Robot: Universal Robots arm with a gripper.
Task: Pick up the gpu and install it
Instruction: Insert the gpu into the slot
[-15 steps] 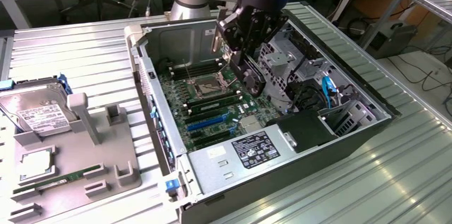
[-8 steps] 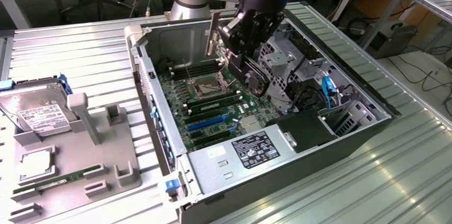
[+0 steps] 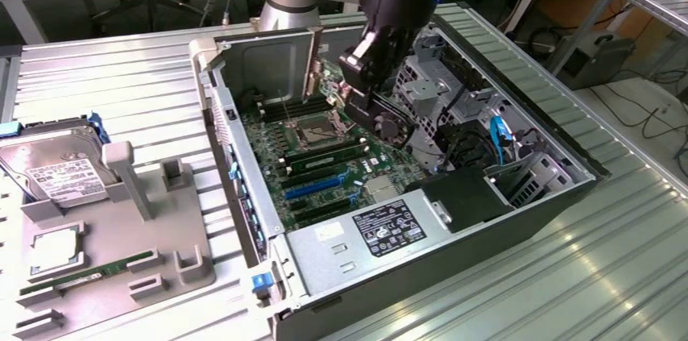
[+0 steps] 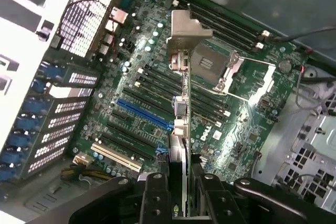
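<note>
1. My gripper (image 4: 181,182) is clamped on the gpu (image 4: 180,103) — card held edge-on, silver bracket at the far end.
2. The gpu is over the motherboard (image 3: 322,165), inside the open computer case (image 3: 229,127).

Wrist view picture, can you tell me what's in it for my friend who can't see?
The gripper holds a graphics card edge-on, its silver bracket at the far end, over a green circuit board inside an open computer case. The board has a long blue slot, rows of black slots and a square metal processor socket.
</note>
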